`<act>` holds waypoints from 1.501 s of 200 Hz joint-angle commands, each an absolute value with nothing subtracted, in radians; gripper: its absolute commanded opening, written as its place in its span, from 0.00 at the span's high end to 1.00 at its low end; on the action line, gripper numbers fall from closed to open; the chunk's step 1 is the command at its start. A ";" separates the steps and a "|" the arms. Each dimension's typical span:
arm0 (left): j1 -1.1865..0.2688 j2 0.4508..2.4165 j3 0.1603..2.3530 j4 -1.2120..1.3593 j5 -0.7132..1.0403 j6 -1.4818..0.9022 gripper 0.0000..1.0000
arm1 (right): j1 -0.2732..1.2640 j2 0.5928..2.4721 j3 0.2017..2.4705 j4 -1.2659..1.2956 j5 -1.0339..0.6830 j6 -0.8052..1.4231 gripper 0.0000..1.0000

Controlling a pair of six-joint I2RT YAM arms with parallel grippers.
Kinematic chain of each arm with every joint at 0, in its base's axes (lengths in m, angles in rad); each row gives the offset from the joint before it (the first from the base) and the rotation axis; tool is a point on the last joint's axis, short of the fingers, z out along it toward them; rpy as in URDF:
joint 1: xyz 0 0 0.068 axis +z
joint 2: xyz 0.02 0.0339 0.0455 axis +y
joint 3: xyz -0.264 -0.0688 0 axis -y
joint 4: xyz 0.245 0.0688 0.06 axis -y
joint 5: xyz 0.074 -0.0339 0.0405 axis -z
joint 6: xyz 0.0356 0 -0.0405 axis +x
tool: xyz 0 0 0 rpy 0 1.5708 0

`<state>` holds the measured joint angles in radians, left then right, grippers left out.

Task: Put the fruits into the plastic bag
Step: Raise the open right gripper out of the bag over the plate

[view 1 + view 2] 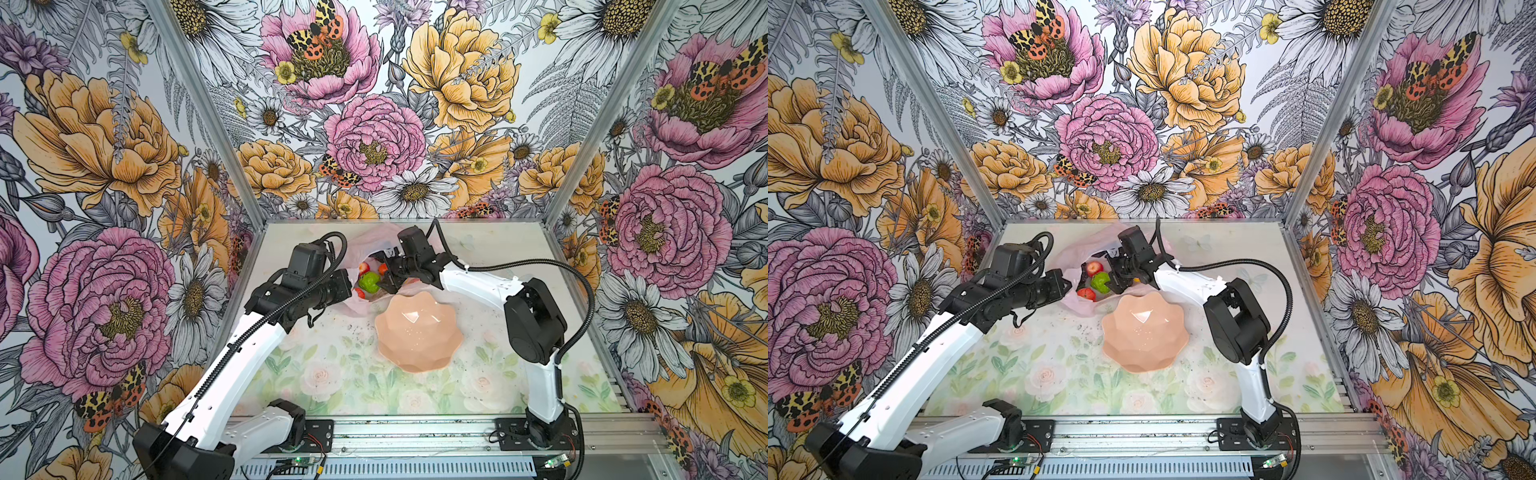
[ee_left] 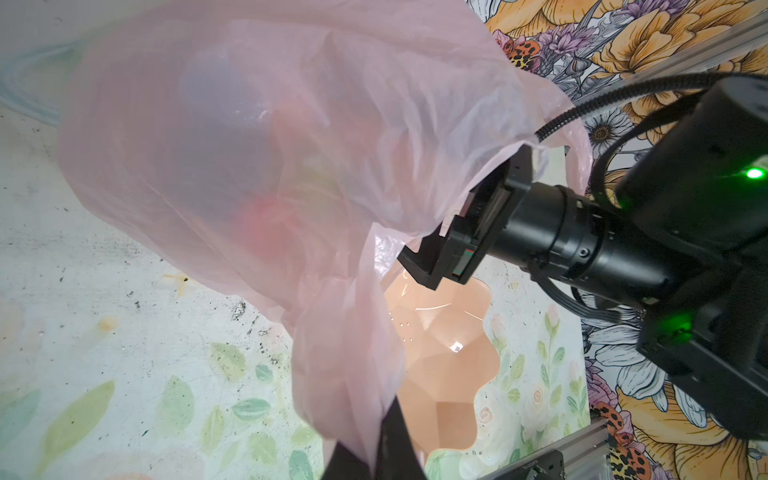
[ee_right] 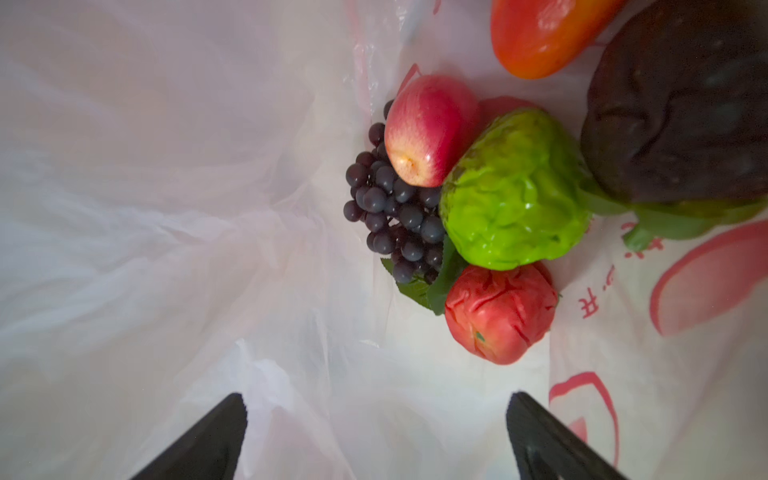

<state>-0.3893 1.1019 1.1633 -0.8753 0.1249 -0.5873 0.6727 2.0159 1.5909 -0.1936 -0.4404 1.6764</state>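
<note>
The pale-pink plastic bag (image 1: 368, 245) (image 1: 1073, 249) lies open at the back of the table between both arms. My left gripper (image 2: 374, 451) (image 1: 352, 291) is shut on a bunched edge of the bag (image 2: 257, 166). My right gripper (image 3: 376, 401) (image 1: 390, 279) stands open inside the bag's mouth with nothing between its fingers. Inside the bag (image 3: 166, 208) lie a red apple (image 3: 428, 129), purple grapes (image 3: 395, 208), a bumpy green fruit (image 3: 515, 191) (image 1: 369, 281), a wrinkled red apple (image 3: 498, 311), an orange mango (image 3: 540, 33) and a dark fruit with a green cap.
An empty peach-pink faceted bowl (image 1: 417, 332) (image 1: 1144, 332) (image 2: 449, 353) stands just in front of the bag, near the right arm's elbow. Flowered walls close the back and both sides. A metal rail (image 1: 415, 436) with the arm bases runs along the front.
</note>
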 commanded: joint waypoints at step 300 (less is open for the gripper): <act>-0.443 1.169 1.192 -0.836 0.177 -0.546 1.00 | 0.764 1.668 1.604 -1.080 -0.388 1.047 0.01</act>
